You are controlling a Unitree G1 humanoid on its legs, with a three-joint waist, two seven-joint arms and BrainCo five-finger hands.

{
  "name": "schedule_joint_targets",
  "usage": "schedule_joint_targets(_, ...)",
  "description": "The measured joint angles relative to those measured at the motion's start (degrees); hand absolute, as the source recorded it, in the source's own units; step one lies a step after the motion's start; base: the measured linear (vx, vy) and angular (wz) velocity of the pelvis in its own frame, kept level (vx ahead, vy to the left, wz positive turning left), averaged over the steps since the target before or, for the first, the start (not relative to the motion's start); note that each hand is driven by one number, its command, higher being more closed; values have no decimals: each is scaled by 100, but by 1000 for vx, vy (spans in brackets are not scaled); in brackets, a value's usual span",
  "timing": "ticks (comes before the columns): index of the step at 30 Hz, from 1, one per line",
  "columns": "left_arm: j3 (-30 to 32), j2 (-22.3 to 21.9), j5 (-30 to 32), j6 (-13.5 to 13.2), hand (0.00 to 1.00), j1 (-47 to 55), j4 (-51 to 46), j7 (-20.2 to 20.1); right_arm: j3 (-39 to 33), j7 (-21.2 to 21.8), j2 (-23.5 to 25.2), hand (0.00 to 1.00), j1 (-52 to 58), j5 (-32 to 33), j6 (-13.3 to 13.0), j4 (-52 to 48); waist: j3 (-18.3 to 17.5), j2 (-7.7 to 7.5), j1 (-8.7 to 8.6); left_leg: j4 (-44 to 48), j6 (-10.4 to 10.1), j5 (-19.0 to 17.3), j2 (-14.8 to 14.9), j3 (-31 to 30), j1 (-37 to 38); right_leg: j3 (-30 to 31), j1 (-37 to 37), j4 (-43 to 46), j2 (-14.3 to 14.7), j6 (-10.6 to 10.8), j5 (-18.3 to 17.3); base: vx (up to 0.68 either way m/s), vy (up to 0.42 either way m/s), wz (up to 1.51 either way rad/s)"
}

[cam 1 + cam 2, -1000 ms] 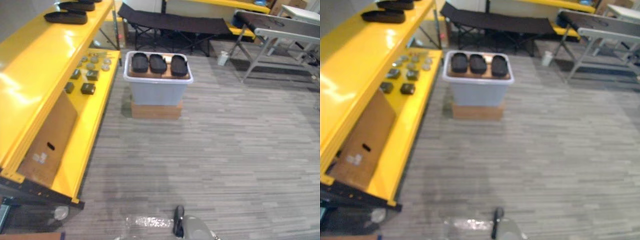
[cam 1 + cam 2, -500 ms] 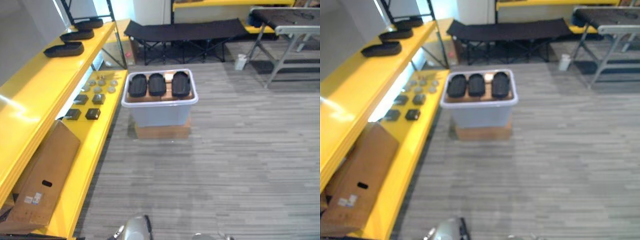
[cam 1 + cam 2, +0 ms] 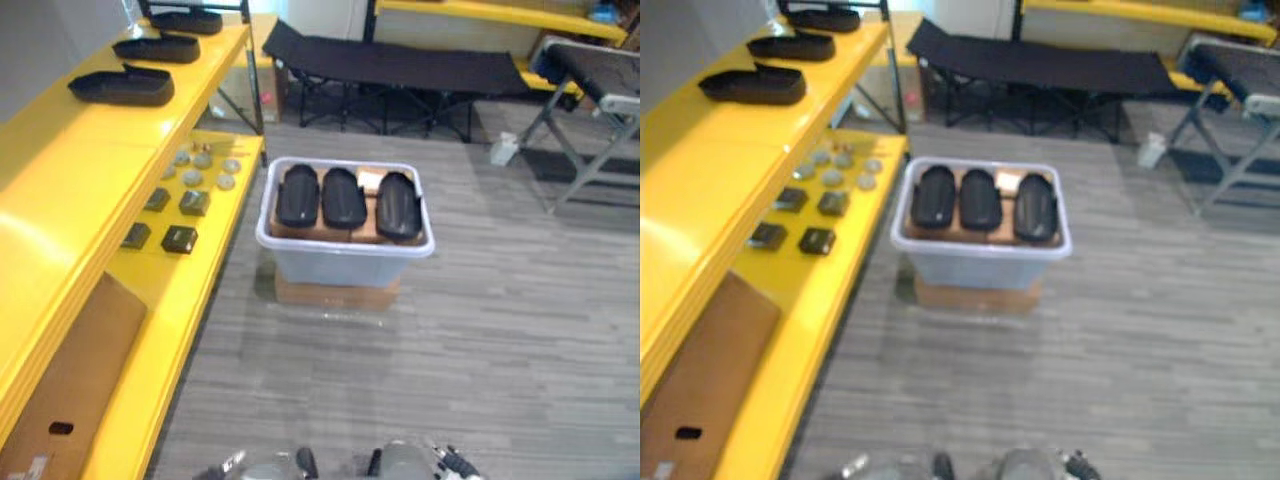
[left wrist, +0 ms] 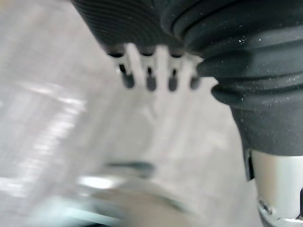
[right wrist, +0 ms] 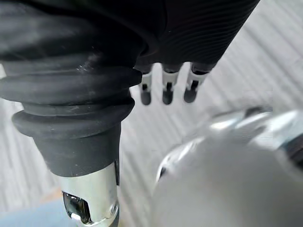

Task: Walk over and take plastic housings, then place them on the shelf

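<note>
Grey plank floor [image 3: 480, 330] fills the middle of the frame, with a yellow shelf [image 3: 70, 190] down the left side and a black folding cot [image 3: 400, 65] at the top. The left hand [image 4: 150, 81] and the right hand [image 5: 167, 92] hang over the floor, fingers straight, side by side, holding nothing. Three black plastic housings [image 3: 341, 197] lie side by side in a grey bin [image 3: 345, 262] at centre, their long axes running top to bottom. More housings [image 3: 122, 86] lie crosswise on the shelf, upper left.

Workshop: yellow shelving [image 3: 90, 200], parts bin [image 3: 345, 255], folding cot [image 3: 400, 68].
</note>
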Motion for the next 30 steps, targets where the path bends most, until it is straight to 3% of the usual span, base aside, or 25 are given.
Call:
schedule_joint_targets(1,-10,4,-38,-4,0,-99,5,0,-6,-4,13,0,9,-1,-7,6,-1,-10,-9,-18,-10,-30,23,-38,20,55,-96,-356,6,-33,168,270,-104,33)
schedule_joint_targets(3,-4,-38,-234,-1,0,-236,4,-2,-72,-7,127,0,163,-109,12,15,-23,-52,-74,58,-216,-244,147,-136,163,337,-303,-1202,88,-77,886,294,-139,28)
schedule_joint_targets(5,5,-117,-385,0,0,-168,-11,0,-99,-16,164,0,264,-138,24,13,-79,-116,-89,232,-442,-520,251,-150,376,422,-271,-1178,136,-207,1203,358,-213,17)
schedule_joint_targets(7,4,-168,-434,16,0,-50,-25,26,-10,-89,190,0,327,-208,31,20,-191,-213,-68,528,-618,-883,360,-200,437,403,-198,-1154,232,-326,1253,432,-296,11)
schedule_joint_targets(8,2,-215,-443,51,0,-14,14,65,62,-115,136,0,316,-192,32,19,-198,-124,-93,815,-745,-1144,568,-291,422,383,-196,-982,366,-464,1571,455,-345,20)
schedule_joint_targets(9,35,-321,-560,73,0,80,21,127,80,-157,13,0,317,-158,38,20,-319,60,-87,1112,-919,-1269,876,-302,387,250,-195,-806,597,-628,1298,459,-334,18)
schedule_joint_targets(10,42,-347,-619,81,0,85,29,156,114,-185,-15,0,318,-155,47,29,-350,110,-86,1434,-939,-1271,1001,-297,259,234,-187,-745,688,-673,1207,425,-338,0)
schedule_joint_targets(12,212,-482,-653,60,0,89,21,252,305,-221,-189,0,162,-165,131,-2,-377,291,-57,3573,-1202,-1001,1433,-429,-673,237,56,-777,906,-834,989,396,-334,-13)
schedule_joint_targets(14,299,-573,-670,33,0,92,45,288,320,-224,-304,0,96,-213,155,43,-347,434,-64,4827,-1179,-1040,1698,-457,-1105,243,598,-1073,1077,-871,949,418,-245,-10)
schedule_joint_targets(15,298,-586,-668,19,0,89,29,286,311,-220,-335,0,96,-225,166,66,-349,449,-60,5142,-1177,-1040,1747,-388,-1295,247,1008,-1308,1075,-870,951,387,-177,-8)
schedule_joint_targets(17,297,-574,-670,14,0,83,21,279,269,-210,-370,0,89,-229,156,60,-345,441,-54,4894,-1174,-1039,1760,-209,-1406,249,1346,-1529,1027,-866,954,278,-78,-14)
schedule_joint_targets(19,277,-565,-657,15,0,79,-4,276,125,-205,-359,0,68,-228,123,14,-344,434,-53,3747,-1130,-1009,1692,150,-1560,250,1577,-1846,918,-797,949,239,31,-14)
schedule_joint_targets(20,271,-561,-646,17,0,70,-5,271,38,-207,-359,0,103,-223,112,8,-342,429,-53,2851,-991,-841,1544,285,-1582,239,1635,-1932,829,-697,926,178,134,5)
schedule_joint_targets(21,261,-572,-614,25,0,67,-4,259,4,-213,-367,0,131,-223,92,-3,-346,436,-58,1923,-922,-452,1349,307,-1552,237,1627,-1925,747,-580,873,180,156,5)
schedule_joint_targets(22,268,-576,-594,27,0,70,-4,248,5,-214,-395,0,149,-226,89,-5,-350,443,-50,1622,-800,17,1269,270,-1525,253,1616,-1919,729,-509,837,200,184,1)
schedule_joint_targets(23,268,-488,-554,37,0,62,-3,236,14,-222,-304,0,181,-227,89,-11,-359,259,-43,1301,-620,247,1032,292,-1384,281,1617,-1928,554,-383,828,168,148,1)
schedule_joint_targets(24,256,-419,-504,39,0,60,-1,240,18,-219,-240,0,177,-230,84,-26,-397,198,-52,1079,-590,275,896,312,-1303,279,1615,-1950,457,-325,798,238,186,5)
schedule_joint_targets(25,215,-285,-382,36,0,33,-6,246,17,-198,-121,0,185,-335,66,-30,-383,-28,-80,679,-495,385,650,360,-1145,267,1600,-1957,266,-263,768,182,131,8)
schedule_joint_targets(28,92,-165,-379,23,0,-36,24,278,74,1,-82,0,195,-728,-92,-26,-394,-206,-74,234,-371,490,331,374,-927,244,1635,-1937,63,-98,738,199,104,9)
schedule_joint_targets(30,-77,-169,-383,15,0,-59,21,283,426,150,-121,0,157,-1480,-320,-57,-428,-241,-69,-47,-276,556,146,358,-781,201,1676,-1947,-61,0,783,200,106,10)
